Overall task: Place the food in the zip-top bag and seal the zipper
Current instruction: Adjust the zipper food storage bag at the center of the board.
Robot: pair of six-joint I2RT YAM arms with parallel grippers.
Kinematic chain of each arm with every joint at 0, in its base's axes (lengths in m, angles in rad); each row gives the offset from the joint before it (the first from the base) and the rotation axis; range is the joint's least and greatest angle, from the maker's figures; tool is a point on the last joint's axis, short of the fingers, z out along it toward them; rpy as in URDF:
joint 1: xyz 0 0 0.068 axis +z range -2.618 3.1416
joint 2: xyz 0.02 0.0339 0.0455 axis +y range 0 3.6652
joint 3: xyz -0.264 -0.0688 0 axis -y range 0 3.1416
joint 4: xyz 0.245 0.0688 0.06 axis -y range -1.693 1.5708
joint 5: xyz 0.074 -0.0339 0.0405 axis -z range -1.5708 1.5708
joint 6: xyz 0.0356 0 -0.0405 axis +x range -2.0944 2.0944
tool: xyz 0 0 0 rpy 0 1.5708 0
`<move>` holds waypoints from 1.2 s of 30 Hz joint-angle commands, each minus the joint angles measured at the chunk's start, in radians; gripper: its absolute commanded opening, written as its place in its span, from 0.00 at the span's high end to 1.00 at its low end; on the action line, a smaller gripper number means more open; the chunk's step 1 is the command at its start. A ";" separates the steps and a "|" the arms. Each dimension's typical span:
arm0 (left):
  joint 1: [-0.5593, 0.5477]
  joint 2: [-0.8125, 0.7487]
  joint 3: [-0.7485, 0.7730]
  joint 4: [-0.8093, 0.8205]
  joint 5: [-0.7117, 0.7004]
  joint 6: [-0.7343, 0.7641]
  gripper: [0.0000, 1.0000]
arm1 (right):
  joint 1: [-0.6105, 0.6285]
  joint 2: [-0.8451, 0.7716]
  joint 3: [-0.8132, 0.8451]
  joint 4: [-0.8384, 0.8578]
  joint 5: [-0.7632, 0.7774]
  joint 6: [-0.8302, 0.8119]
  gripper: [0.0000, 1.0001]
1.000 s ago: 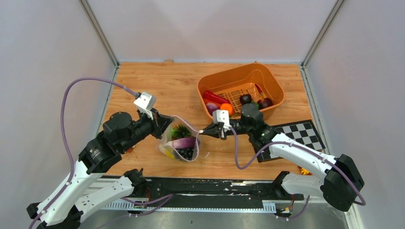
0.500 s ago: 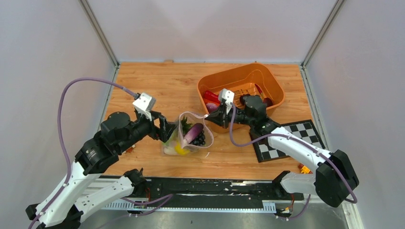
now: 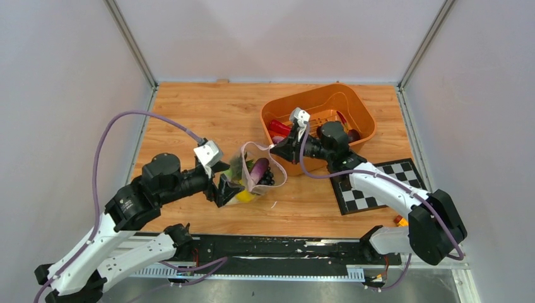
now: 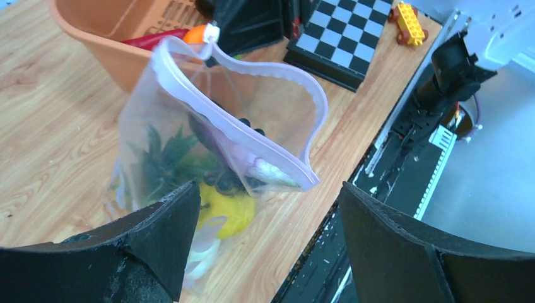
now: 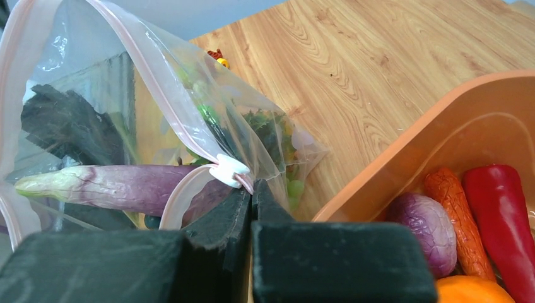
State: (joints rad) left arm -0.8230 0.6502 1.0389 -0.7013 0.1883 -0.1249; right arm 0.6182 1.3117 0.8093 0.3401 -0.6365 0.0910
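Observation:
The clear zip-top bag (image 3: 251, 165) stands on the table beside the orange tub, its mouth gaping. Food shows through it: a purple eggplant (image 5: 113, 186), a yellow lemon (image 4: 230, 211), dark grapes and green leaves. My right gripper (image 5: 252, 189) is shut on the end of the pinkish zipper (image 4: 240, 126), right by its white slider (image 5: 229, 170), and holds that corner up. My left gripper (image 4: 268, 233) is open at the bag's near left side; nothing lies between its fingers, and the lemon bulges close to the left one.
The orange tub (image 3: 363, 113) behind the bag holds a red pepper (image 5: 505, 208), a purple onion (image 5: 429, 230), a carrot and an orange. A checkerboard mat (image 3: 378, 183) lies right of it, with a small yellow-red block (image 4: 409, 16) near the table's front edge.
My left gripper let go of the bag's edge, opened and dropped toward the bag's near side. The right gripper pulled its zipper corner back toward the tub, standing the bag up.

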 commanded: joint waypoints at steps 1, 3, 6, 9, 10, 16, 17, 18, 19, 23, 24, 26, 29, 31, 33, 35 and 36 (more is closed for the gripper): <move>-0.117 -0.040 -0.068 0.102 -0.160 0.017 0.14 | -0.013 0.012 0.049 0.057 0.006 0.047 1.00; -0.230 -0.035 -0.090 0.123 -0.311 0.014 0.13 | -0.017 0.011 0.051 0.057 0.015 0.051 1.00; -0.446 -0.007 -0.093 0.131 -0.585 0.023 0.13 | -0.021 0.009 0.060 0.039 0.021 0.051 1.00; -0.566 -0.024 -0.086 0.153 -0.744 0.028 0.13 | -0.024 0.008 0.069 0.007 0.035 0.045 1.00; -0.585 -0.024 -0.105 0.203 -0.739 0.031 0.13 | -0.025 0.008 0.071 0.002 0.037 0.045 1.00; -0.776 0.124 -0.099 0.187 -1.013 0.027 0.13 | -0.031 0.000 0.083 -0.024 0.051 0.049 1.00; -0.798 0.128 -0.103 0.204 -1.063 0.033 0.14 | -0.031 -0.001 0.085 -0.032 0.049 0.049 1.00; -0.817 0.129 -0.104 0.217 -1.111 0.036 0.15 | -0.031 -0.002 0.086 -0.039 0.049 0.050 1.00; -0.829 0.131 -0.110 0.223 -1.147 0.037 0.16 | -0.031 -0.002 0.086 -0.038 0.048 0.052 1.00; -0.867 0.159 -0.131 0.246 -1.238 0.026 0.17 | -0.031 0.000 0.089 -0.033 0.044 0.064 1.00; -0.875 0.181 -0.130 0.244 -1.262 0.021 0.17 | -0.033 -0.001 0.091 -0.034 0.046 0.066 1.00; -0.882 0.212 -0.126 0.249 -1.302 0.016 0.18 | -0.033 -0.005 0.091 -0.036 0.043 0.069 1.00; -0.884 0.269 -0.128 0.289 -1.331 0.026 0.20 | -0.032 -0.014 0.092 -0.039 0.035 0.072 1.00; -0.884 0.281 -0.137 0.306 -1.333 0.025 0.20 | -0.033 -0.014 0.095 -0.048 0.034 0.071 1.00; -0.884 0.281 -0.148 0.307 -1.328 0.012 0.21 | -0.032 -0.013 0.099 -0.054 0.035 0.070 1.00; -0.884 0.274 -0.161 0.316 -1.319 0.004 0.23 | -0.032 -0.008 0.102 -0.055 0.032 0.075 1.00; -0.884 0.270 -0.169 0.322 -1.320 0.002 0.24 | -0.032 -0.005 0.104 -0.054 0.028 0.080 1.00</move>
State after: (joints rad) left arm -1.7012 0.9443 0.8833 -0.4500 -1.0889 -0.1001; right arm 0.5903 1.3224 0.8577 0.2653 -0.6006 0.1459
